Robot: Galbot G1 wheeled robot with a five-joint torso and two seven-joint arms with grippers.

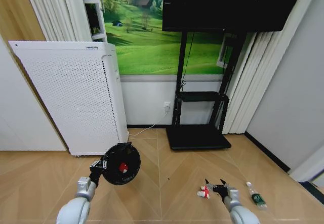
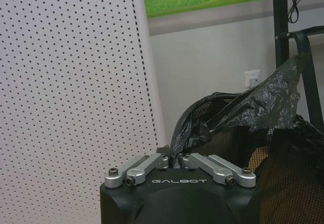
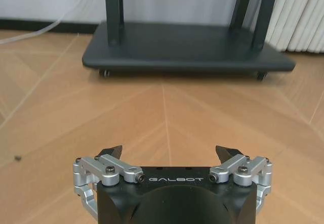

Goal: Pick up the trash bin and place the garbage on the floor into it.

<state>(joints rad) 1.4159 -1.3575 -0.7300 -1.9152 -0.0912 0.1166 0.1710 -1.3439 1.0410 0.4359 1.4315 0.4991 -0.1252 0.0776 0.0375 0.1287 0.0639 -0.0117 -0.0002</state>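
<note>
black and bag-lined, the trash bin (image 1: 121, 164) hangs off the floor by the white appliance (image 1: 76, 97), left gripper (image 1: 98, 166) jaws clamped on its rim, a red piece (image 1: 123, 167) inside. right gripper (image 1: 216, 184) jaws spread wide, empty, beside the wrapper (image 1: 204, 191); the bottle (image 1: 257, 195) lies near.

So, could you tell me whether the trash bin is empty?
No: the trash bin, held by the left gripper, has a red piece inside.

"GALBOT" stands in white letters on the black body of the left pincer (image 2: 174, 158) and right pincer (image 3: 169, 155).
</note>
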